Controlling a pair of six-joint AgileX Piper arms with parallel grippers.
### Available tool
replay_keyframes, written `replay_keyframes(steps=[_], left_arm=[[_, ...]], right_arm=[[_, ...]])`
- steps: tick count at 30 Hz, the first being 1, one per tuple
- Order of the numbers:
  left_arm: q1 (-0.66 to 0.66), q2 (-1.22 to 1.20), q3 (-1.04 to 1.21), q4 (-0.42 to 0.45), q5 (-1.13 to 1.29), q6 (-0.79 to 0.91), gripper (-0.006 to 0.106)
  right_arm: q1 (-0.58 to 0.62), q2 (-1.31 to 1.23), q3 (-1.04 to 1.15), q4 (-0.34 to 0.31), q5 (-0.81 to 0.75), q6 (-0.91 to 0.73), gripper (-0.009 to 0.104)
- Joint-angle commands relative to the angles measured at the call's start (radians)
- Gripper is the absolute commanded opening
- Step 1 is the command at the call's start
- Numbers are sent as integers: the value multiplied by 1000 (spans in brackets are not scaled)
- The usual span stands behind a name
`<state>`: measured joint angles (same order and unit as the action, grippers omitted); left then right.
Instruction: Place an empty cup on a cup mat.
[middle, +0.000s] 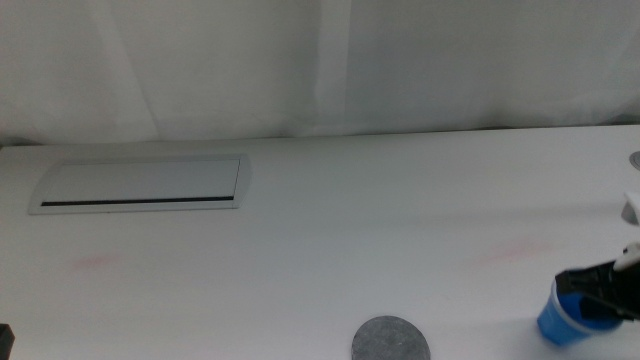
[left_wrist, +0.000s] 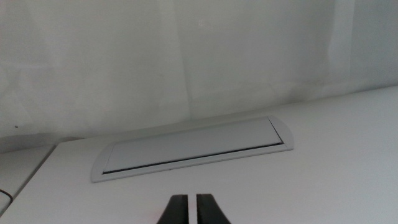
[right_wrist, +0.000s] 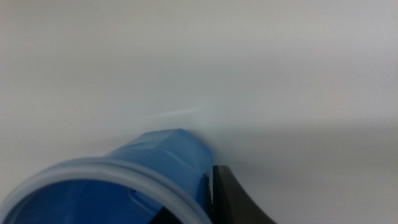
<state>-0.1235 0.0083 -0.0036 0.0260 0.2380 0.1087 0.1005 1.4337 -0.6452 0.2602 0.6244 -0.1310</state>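
right gripper (middle: 597, 292) is pinching the blue cup (middle: 562, 318) at the worktop's front right corner; grey cup mat (middle: 390, 340) sits apart at the front edge. left gripper (left_wrist: 190, 208) waits, jaws pressed together.

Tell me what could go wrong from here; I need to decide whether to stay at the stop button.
The right gripper holds the cup by its rim at the table's right edge, so it could slip or tip on the way across. The cup mat is only slightly wider than the cup and partly cut off by the middle view, so the cup may land off-centre. The left gripper waits, jaws shut.
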Motion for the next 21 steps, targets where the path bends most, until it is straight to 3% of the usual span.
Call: replay_keyframes(steps=[1, 10, 18, 21], left_arm=[[-6, -22, 18, -9, 2, -3, -3], [-6, -22, 18, -9, 2, -3, -3], [-6, -22, 18, -9, 7, -3, -3], [-6, -22, 18, -9, 27, -3, -3]], right_arm=[[1, -25, -58, -5, 30, -6, -3], [56, -67, -413, 80, 248, -8, -3], [356, -8, -469, 79, 262, 106, -3], [471, 49, -469, 27, 250, 166, -3]])
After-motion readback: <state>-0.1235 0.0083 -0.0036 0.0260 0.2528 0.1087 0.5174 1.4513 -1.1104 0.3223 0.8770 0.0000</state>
